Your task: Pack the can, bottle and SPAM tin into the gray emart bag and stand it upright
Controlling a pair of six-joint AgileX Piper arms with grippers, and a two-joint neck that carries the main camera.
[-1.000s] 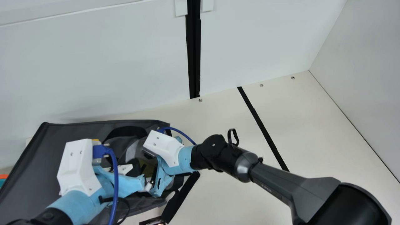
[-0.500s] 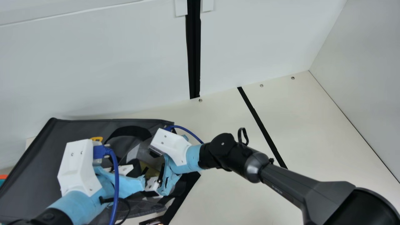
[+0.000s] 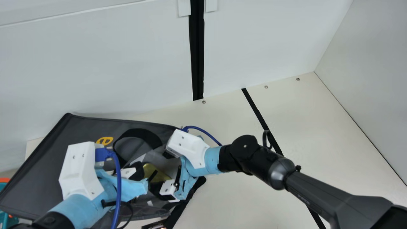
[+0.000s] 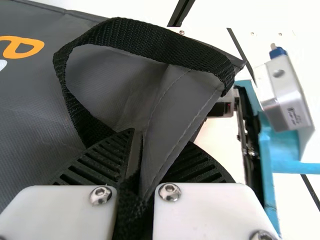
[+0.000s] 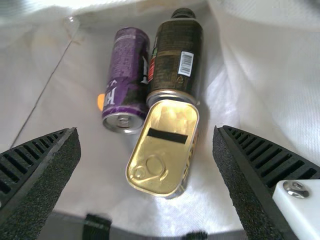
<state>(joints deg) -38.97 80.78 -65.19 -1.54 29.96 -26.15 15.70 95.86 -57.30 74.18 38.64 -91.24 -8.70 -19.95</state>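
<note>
Blue cable (image 3: 118, 184) partly hides gray bag (image 3: 41, 178) | teal-orange item (image 3: 4, 221) nearby | black tape (image 3: 264, 122)

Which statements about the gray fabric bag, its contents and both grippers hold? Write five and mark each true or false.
1. The purple metal can lies inside the gray fabric bag. True.
2. The gold rectangular metal tin lies by the capped end of the dark, black-capped bottle. False: the tin is by the bottle's base.
3. The left gripper pinches the bag's fabric. True.
4. The right gripper is shut on the tin. False: the right gripper is open.
5. The bag stands upright. False: it lies on its side.
</note>
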